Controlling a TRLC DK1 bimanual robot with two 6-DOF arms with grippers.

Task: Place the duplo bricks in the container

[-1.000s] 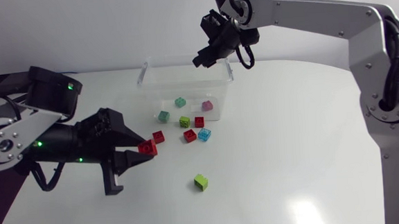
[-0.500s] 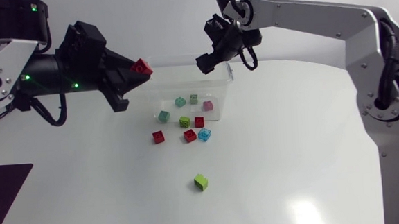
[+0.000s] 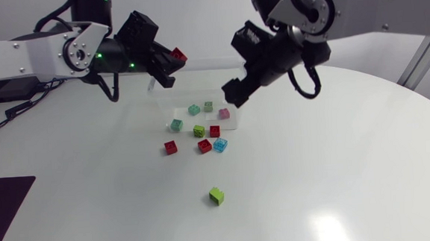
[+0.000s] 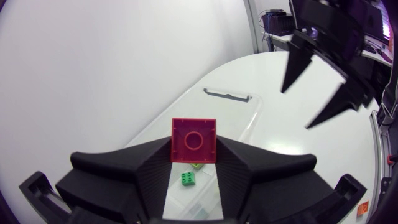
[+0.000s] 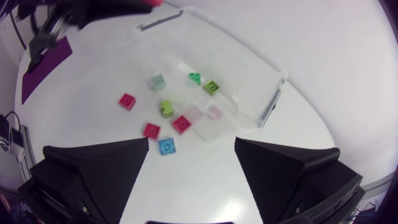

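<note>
Red brick [image 4: 194,140] is sitting clamped between both fingers of your left claw [image 3: 172,59], which is hanging in the air over the far left end of the clear container [image 5: 273,93]; through the gap under the claw you are looking down into that container. Your right claw [image 5: 193,168] is standing wide apart with nothing between its fingers, hanging above the container's right end. Inside the container a teal brick [image 3: 194,109], a green brick [image 3: 208,106] and a pink brick [image 3: 223,113] are lying on the floor, each apart from the others. A second teal brick [image 3: 176,125] is lying at the container's near wall; you cannot tell from these views which side of the wall it is on. On the white worktop [image 3: 337,165] just in front of the container, a yellow-green brick [image 3: 198,130], two red bricks [image 3: 204,145] and a blue brick [image 3: 220,144] are lying close together, with a lone red brick [image 3: 170,146] lying a little to their left. One lime brick [image 3: 217,196] is lying by itself, well apart from the group and nearer the worktop's front.
</note>
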